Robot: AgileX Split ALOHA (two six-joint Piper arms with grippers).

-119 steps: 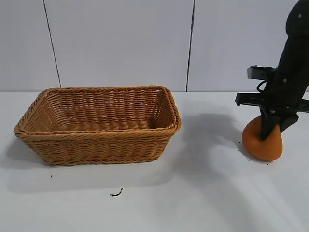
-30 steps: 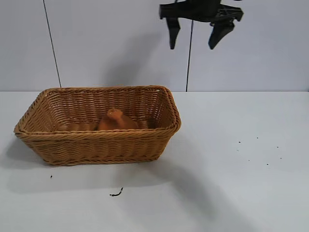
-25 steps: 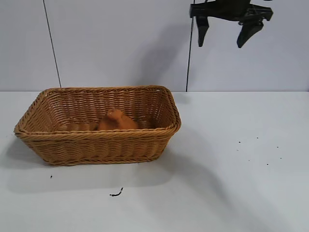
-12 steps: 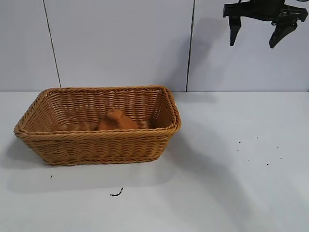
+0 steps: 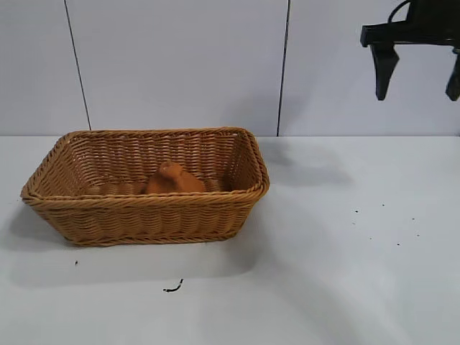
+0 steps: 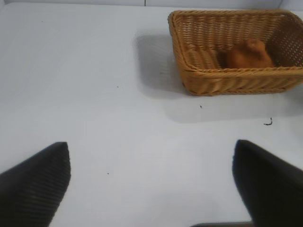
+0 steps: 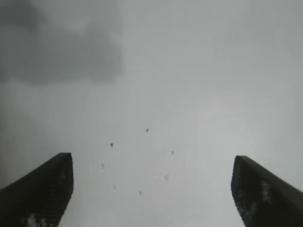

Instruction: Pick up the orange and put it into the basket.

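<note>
On the near tabletop: a small dark curled scrap [image 5: 172, 287] lies on the white table [image 5: 302, 287], in front of the basket and clear of any path.
Task thing: the matte dull-orange lumpy orange [image 5: 172, 180] sits inside the tan woven wicker basket [image 5: 144, 215], near its middle, below the braided rim.
Step in hand: judged done bar the retreat; the arm should go up and away, well off the basket rim.
Right side: dark specks [image 5: 381, 223] dot the table, harmless.
Right gripper [image 5: 418, 72]: high at the far right, fingers spread wide, holding nothing.
Left gripper [image 6: 151, 189]: parked well apart from the basket, wide, empty.
Obstacles: none seen.
</note>
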